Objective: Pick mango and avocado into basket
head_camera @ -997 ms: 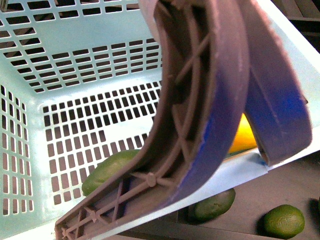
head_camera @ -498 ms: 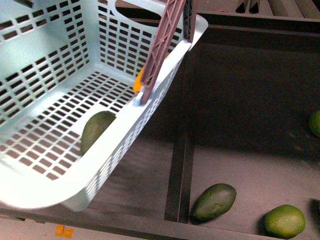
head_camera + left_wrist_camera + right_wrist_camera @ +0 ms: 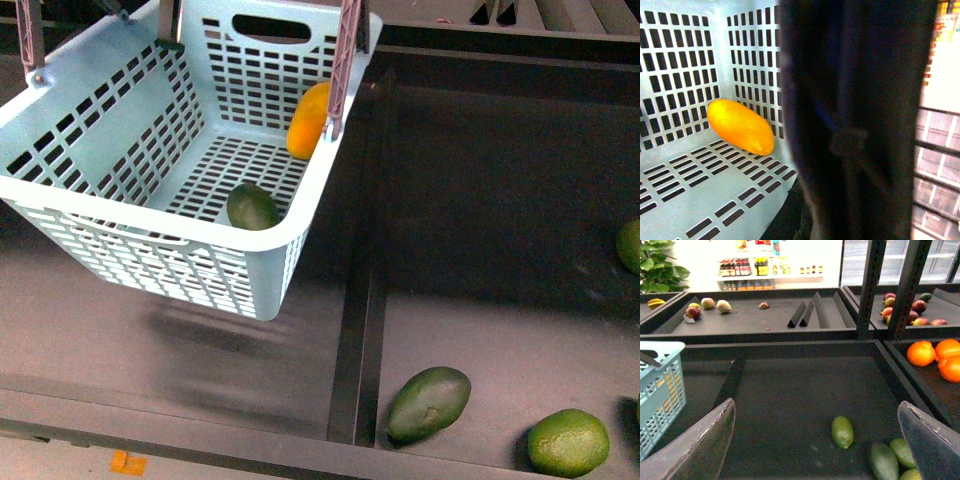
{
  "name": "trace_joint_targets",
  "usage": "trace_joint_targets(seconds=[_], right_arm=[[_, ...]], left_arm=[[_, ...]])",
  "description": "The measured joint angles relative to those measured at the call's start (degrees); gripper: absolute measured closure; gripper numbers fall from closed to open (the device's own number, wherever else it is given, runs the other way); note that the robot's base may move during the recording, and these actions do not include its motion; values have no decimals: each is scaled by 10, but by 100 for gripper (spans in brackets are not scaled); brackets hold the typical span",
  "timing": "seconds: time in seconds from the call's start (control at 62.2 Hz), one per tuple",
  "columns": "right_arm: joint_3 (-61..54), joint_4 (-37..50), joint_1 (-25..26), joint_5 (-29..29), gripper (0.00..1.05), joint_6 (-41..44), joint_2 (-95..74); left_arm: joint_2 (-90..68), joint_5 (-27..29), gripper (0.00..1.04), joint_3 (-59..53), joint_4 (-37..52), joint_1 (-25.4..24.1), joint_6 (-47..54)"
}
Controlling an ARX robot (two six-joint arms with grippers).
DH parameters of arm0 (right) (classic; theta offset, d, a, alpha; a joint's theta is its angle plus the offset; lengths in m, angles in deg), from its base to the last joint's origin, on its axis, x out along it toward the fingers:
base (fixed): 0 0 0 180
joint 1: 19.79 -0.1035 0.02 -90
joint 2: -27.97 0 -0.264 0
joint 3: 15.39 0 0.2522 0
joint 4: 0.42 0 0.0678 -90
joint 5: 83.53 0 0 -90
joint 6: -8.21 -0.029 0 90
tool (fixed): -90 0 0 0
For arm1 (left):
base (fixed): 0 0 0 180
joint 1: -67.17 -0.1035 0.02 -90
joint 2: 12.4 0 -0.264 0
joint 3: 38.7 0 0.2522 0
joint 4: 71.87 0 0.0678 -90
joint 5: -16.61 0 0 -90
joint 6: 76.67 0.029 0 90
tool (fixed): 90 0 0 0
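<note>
Inside the basket (image 3: 190, 240), hanging tilted above the dark shelf (image 3: 480, 200), lie both wanted fruits: the mango (image 3: 308, 120) against the far wall by the right handle post, the avocado (image 3: 252, 207) on the slotted floor close to the near rim. Judged from this, little left of the task except to set the basket down calmly. Main risk: a swing or a stronger tilt of the basket, rolling the avocado toward the low near rim, or bumping the mango against the wall; a fast lowering could also knock the basket corner on the divider (image 3: 355, 330) beside the basket. Another risk: confusion with the second dark green avocado-like fruit (image 3: 428, 402) still on the shelf, to the right of the basket beyond the divider, next to a rounder bright green fruit (image 3: 568, 441). Left gripper hard to read: in the left wrist view only a dark blurred mass, probably the handle (image 3: 855, 120), fills the picture in front of the mango (image 3: 740, 126), so closed or not cannot be told. Right gripper (image 3: 817, 440) with jaws spread wide, holding nothing, well away from the basket. No readable writing anywhere; bottles on a far bright rack (image 3: 765, 270) behind the basket carry labels, but too small to read.
</note>
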Motion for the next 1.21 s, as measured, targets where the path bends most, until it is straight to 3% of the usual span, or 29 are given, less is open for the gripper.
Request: trace_joint_targets(seconds=[0.193,0.53,0.675,0.836,0.997,1.125,1.206], right_arm=[[0,0,0,0,9,0,0],[0,0,0,0,9,0,0],[0,0,0,0,9,0,0],[0,0,0,0,9,0,0],[0,0,0,1,9,0,0],[0,0,0,-1,9,0,0],[0,0,0,0,9,0,0]], left_arm=[[-4,-3,101,-66,48,0,-28],[53,-18,41,-123,54,3,-47],[155,15,6,-184,-7,5,-32],[279,60,8,-273,-98,-18,4],[296,60,8,-280,-93,-22,32],[323,22,34,-482,361,-41,412],[365,10,50,-570,526,-61,649]])
